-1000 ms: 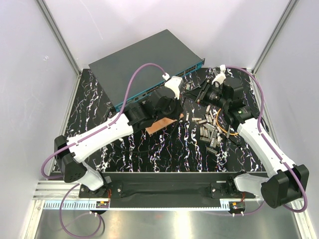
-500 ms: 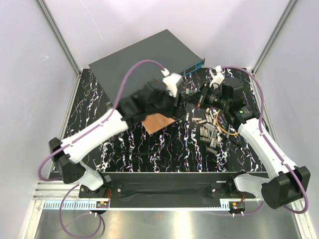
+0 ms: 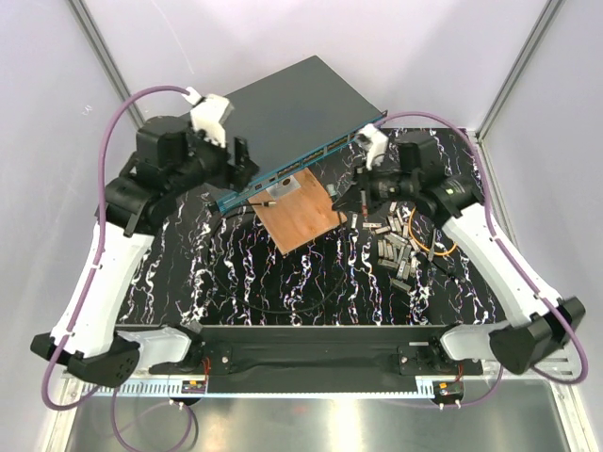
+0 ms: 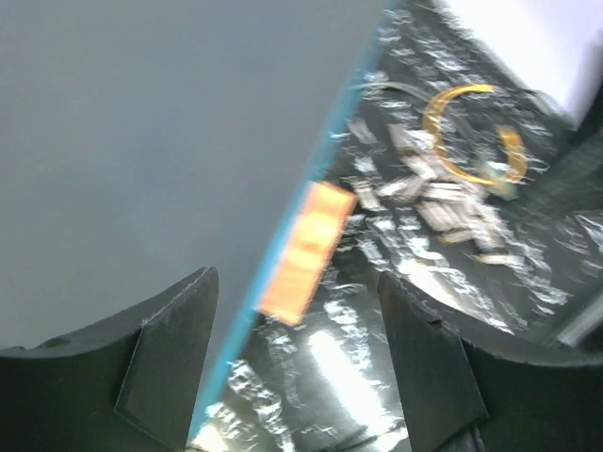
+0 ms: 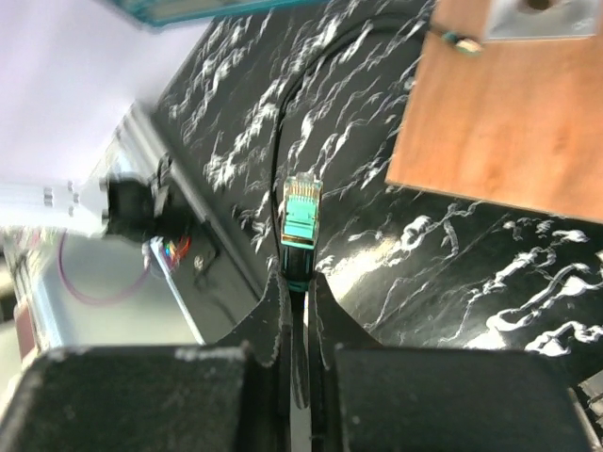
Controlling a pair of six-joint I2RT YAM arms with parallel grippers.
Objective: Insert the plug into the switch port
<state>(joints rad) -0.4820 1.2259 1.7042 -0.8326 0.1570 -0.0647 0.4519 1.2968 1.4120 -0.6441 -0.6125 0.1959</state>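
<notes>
Right wrist: two plugs [image 5: 301, 212], one board [image 5: 509, 122], one switch [image 5: 188, 8]

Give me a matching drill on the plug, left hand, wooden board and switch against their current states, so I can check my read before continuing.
Things:
1. plug
2. left hand
3. wooden board
4. switch

States:
A. open, holding nothing
B. dark grey top, teal front edge
C. pinched in the shut right hand
D. lying flat on the table, in front of the switch

Pairs: 1-C, 2-A, 3-D, 4-B
</notes>
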